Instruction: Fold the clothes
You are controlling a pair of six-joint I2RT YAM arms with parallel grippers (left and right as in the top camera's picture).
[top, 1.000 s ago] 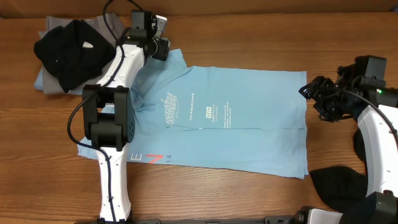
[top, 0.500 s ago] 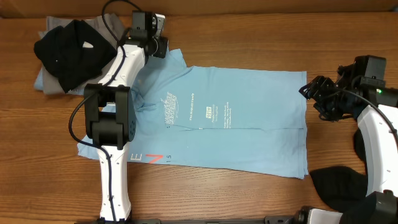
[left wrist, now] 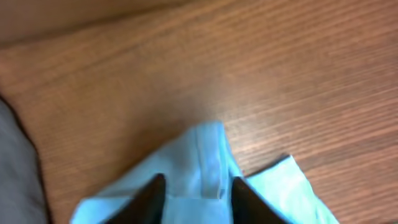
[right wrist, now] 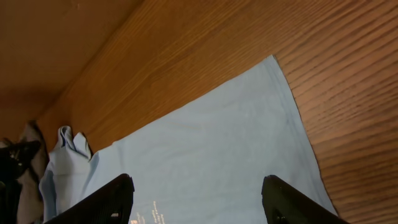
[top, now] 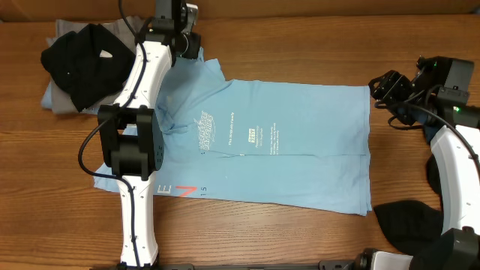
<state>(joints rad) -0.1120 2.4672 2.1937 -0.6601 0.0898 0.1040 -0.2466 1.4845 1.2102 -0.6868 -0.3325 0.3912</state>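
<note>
Far left: heap of other clothes (top: pixel 75 60), black on grey and pale blue, unchanged and not yet folded.

Left gripper (top: pixel 187 46) has shifted up toward the far edge of the bench (top: pixel 300 45) over the last second, and now sits at the tip of the T-shirt's far sleeve (left wrist: pixel 208 155). In the wrist view its jaws stand apart with the sleeve hem lying slack between them, so it is released, pinching nothing. Sleeve outline looks the same as a second ago. Judgement: that nip at the sleeve shifted no cloth, so another go is needed.

Centre: light blue T-shirt (top: pixel 300 150) lies flat on the bench, print up, collar end left and hem right. Near side already folded in.

Right: right gripper (top: pixel 391 88) has lifted up and away from the hem corner and is now just beside the far right corner, off the cloth. Jaws partly apart, empty.

Judgement: task is part-way through, with both arms setting up at the far edge.
</note>
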